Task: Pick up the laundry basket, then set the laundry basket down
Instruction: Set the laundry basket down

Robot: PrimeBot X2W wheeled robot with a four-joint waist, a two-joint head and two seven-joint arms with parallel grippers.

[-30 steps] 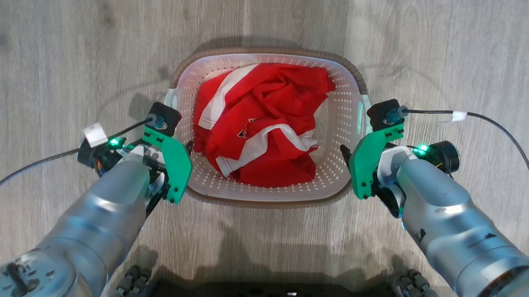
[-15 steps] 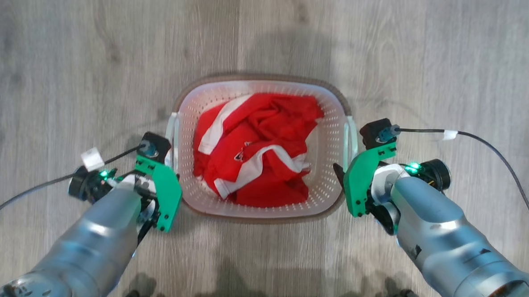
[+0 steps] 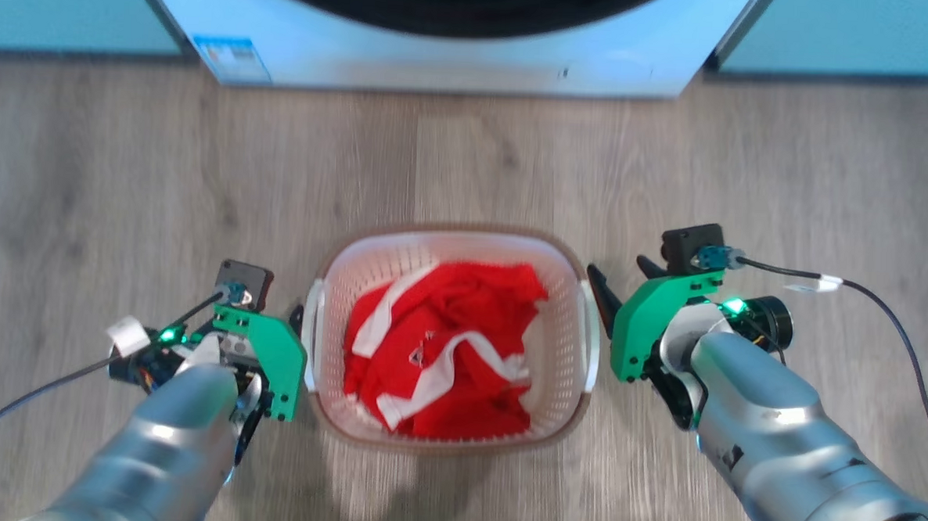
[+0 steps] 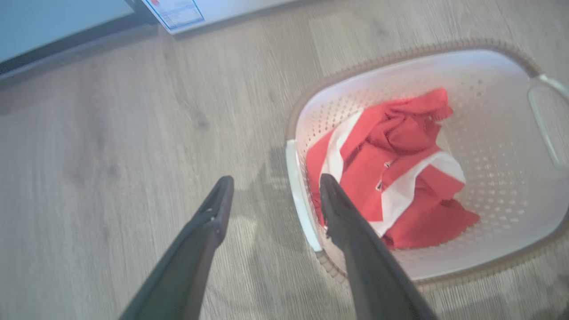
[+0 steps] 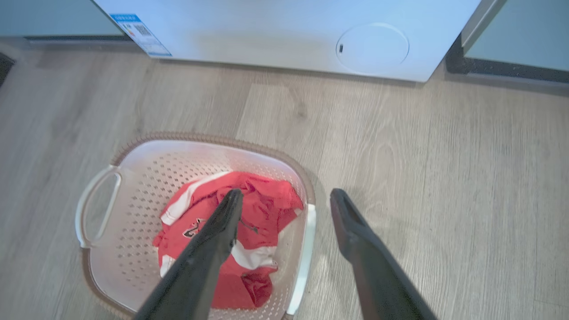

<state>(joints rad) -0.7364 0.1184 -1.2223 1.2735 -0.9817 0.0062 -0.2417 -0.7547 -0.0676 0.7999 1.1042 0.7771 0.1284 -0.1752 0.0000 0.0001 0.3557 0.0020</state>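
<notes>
Laundry basket, white with a brown woven-look rim, stood on the pale wooden floor in front of a white washing machine, a crumpled red-and-white garment lying inside it. The robot's two arms flanked it, one at each short end. The left gripper had its jaws spread wide and held nothing; in its wrist view one finger lay across the basket's inside and the other across bare floor, so that the white left handle appeared between them. The right gripper mirrored that stance, jaws likewise spread and empty, framing the right handle. How high either pair of fingers stood above its handle could not be told.

With the basket on the floor and neither handle pinched, the scene fitted either end of the job: the reach before the lift, or the let-go after the set-down. But both open grippers had risen away from the basket, which pointed to the let-go. Had the lift lain ahead, the next move would have called for both grippers to drop until each handle sat well between the fingers, to close together, and then to rise evenly so the load would not tip.
</notes>
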